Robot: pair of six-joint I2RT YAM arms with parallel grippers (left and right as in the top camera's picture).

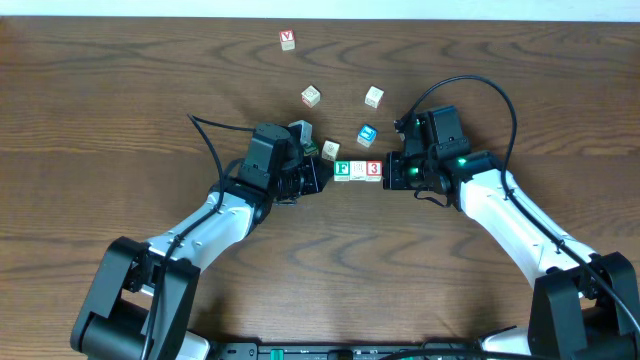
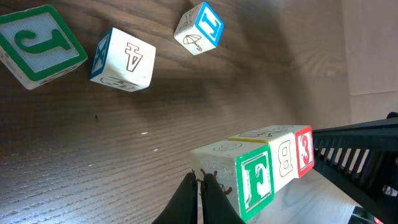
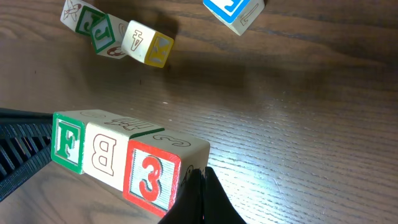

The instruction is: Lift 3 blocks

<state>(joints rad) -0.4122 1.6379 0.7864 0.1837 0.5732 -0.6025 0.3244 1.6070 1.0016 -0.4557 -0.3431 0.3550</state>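
**Operator:** What is the jaw state of each gripper?

**Technician:** The left gripper has its jaws clenched together. Its tip presses the green-faced wooden cube with white F. The right gripper is likewise clenched against the red-faced wooden cube with 3.

**Operator:** Where is the row?

**Technician:** At frame centre. The pale wooden cube marked B sits between those two, faces touching.

**Operator:** And beyond it?

**Technician:** A blue-faced wooden cube lies just above the row on the dark wooden table. A red-lettered cube lies near the top edge.
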